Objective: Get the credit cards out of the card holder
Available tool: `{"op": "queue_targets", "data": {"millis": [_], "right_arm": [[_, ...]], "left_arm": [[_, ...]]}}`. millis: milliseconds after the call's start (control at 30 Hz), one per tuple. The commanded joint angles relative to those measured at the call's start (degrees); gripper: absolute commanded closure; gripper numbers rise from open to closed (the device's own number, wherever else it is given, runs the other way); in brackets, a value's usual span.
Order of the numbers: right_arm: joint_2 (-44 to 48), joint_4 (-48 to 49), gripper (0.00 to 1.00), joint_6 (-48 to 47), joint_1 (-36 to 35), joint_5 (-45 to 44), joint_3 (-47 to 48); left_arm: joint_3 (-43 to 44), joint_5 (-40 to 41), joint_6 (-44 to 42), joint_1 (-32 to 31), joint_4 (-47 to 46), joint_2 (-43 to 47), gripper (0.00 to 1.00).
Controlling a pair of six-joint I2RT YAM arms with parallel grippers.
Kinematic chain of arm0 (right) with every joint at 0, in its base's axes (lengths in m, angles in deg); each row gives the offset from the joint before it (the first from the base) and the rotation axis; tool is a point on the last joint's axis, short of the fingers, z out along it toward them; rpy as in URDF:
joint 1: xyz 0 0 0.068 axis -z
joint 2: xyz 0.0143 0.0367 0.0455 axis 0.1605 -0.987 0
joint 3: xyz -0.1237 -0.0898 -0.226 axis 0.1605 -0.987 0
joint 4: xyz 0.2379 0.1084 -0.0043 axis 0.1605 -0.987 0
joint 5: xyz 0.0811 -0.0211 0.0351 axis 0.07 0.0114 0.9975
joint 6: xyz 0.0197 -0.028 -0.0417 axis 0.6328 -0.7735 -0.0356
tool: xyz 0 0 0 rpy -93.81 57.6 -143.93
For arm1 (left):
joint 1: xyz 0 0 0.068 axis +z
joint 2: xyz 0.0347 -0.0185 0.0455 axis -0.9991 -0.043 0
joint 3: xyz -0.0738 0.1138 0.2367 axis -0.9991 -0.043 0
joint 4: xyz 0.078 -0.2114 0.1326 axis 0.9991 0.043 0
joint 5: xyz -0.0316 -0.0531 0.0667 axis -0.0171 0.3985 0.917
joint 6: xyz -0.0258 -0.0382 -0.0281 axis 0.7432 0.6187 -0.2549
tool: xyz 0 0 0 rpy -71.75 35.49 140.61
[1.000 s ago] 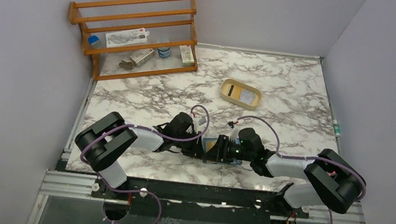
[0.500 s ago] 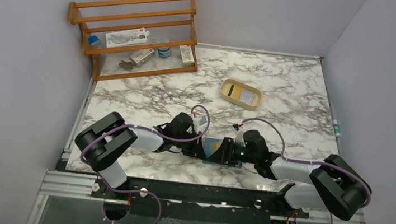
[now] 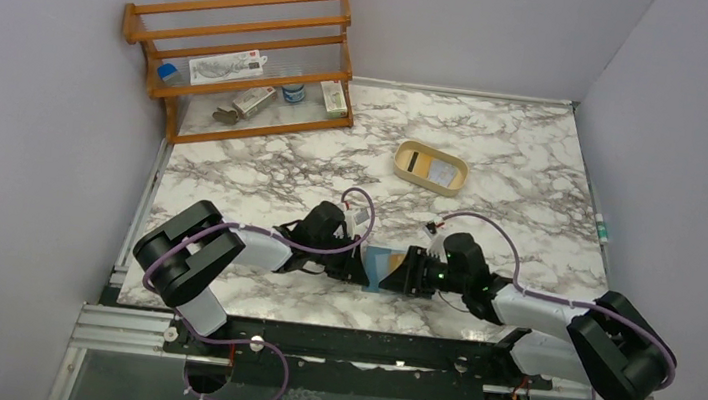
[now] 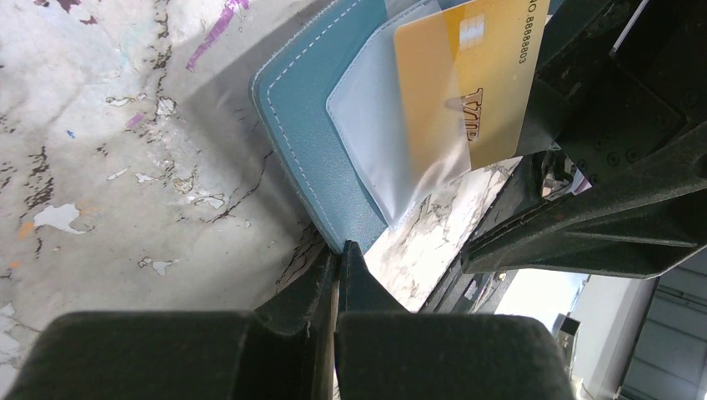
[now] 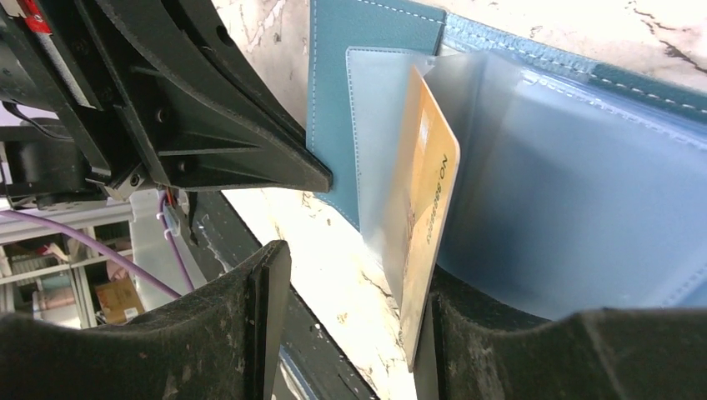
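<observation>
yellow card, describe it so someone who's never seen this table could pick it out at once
Near the front edge of the marble table is an open blue wallet. The yellow card pokes out of its clear sleeve, the only orange-yellow thing in it, with a chip and printed digits.

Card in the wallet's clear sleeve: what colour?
Golden yellow with dark lettering, against the teal wallet; left wrist view shows the card best.

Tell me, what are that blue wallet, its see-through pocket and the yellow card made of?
The card holder looks like teal leather or imitation leather: matte grain, pale stitching along its edge. Its sleeve looks like soft clear plastic, glossy and wrinkled. The gold card seems stiff plastic: flat, smooth, with printed digits.
</observation>
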Motion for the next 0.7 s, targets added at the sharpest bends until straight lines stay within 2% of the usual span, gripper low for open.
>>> {"op": "queue_targets", "data": {"millis": [0,167,333,433,500,667], "right_arm": [[1.0,-4.1,0.45,-1.4,0.5,-0.5,-0.9],[3.4,-7.6,0.47,-1.6,1.0,-3.6,-1.5],[6.6,-10.0,0.54,0.0,1.9,-7.5,-2.8],[7.8,-12.2,0.67,0.7,2.0,-9.9,-2.7],[8.4,-13.4,0.79,0.8,2.2,-11.0,-2.6],[9.7,-16.6,0.97,0.9,2.4,-13.3,-1.8]], "left_arm": [[-3.1,12.4,-5.1,0.5,10.1,-2.8,1.00],[-3.5,12.4,-5.2,0.5,10.2,-2.6,1.00],[-3.6,12.2,-5.2,0.5,9.8,-2.9,1.00],[-3.4,12.1,-5.3,0.5,9.9,-3.0,1.00],[-3.4,12.1,-5.3,0.5,9.9,-3.0,1.00],[-3.6,11.9,-5.3,0.5,9.8,-3.0,1.00]]}}
